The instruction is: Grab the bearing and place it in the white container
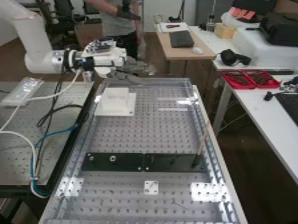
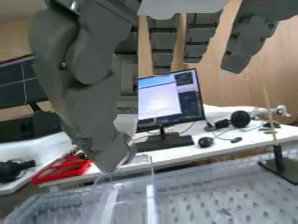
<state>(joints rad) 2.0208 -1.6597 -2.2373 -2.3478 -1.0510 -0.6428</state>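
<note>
Standing upright, white container (image 1: 117,101) squared to bench (image 1: 165,136), long axis unclear, fingers (image 1: 135,67) open, empty

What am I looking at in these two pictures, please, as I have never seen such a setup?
The machine is a white jointed arm ending in a dark grey robot hand. The high view looks down along the bench from a fixed camera; the wrist view comes from a camera on the arm's wrist, so fingers hang into it, with a monitor beyond. On the bench stands a white container. Nearer the high camera, a flat black bar carries a smaller nut and a larger nut. The fingers look straight, and I can make out nothing held.
</note>
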